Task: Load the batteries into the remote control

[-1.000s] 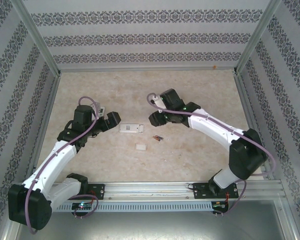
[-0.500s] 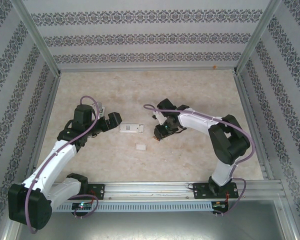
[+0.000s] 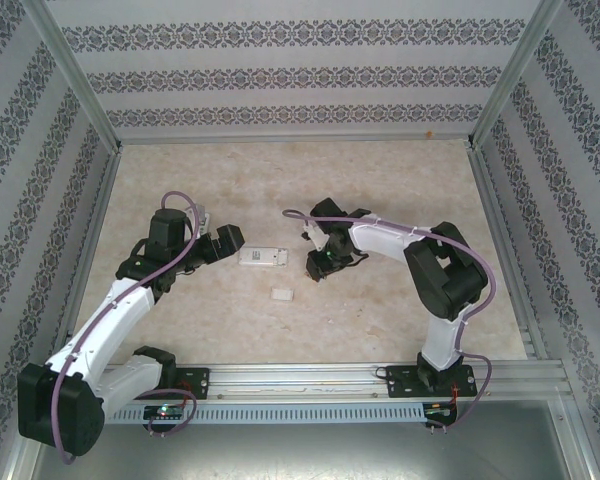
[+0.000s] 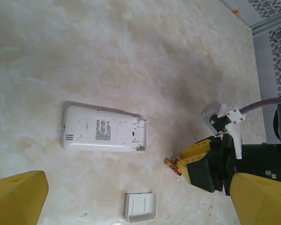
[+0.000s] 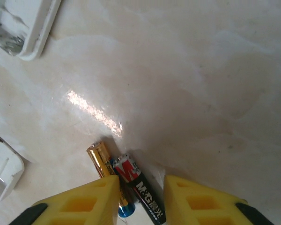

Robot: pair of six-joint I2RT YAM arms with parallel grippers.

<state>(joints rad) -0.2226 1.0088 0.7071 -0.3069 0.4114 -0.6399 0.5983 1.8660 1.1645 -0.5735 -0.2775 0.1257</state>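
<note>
Two batteries (image 5: 126, 180) lie on the table (image 5: 201, 70) near the open end of the remote control (image 4: 103, 134), between the spread fingers of the right gripper (image 5: 140, 190), not picked up yet, so it looks like none is loaded.

1. Marbled beige tabletop (image 3: 400, 190).
2. Walls (image 3: 280, 80) papered in dark floral bands, enclosing three sides.
3. Metal rail (image 3: 310, 375) along the near edge.
4. Orange speck (image 3: 432, 131) at the far right corner.

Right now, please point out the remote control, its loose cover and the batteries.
remote control (image 4: 103, 135), left wrist view, middle of its back.
loose cover (image 4: 140, 207), left wrist view, its middle.
batteries (image 5: 139, 185), right wrist view, black battery's label.
</note>
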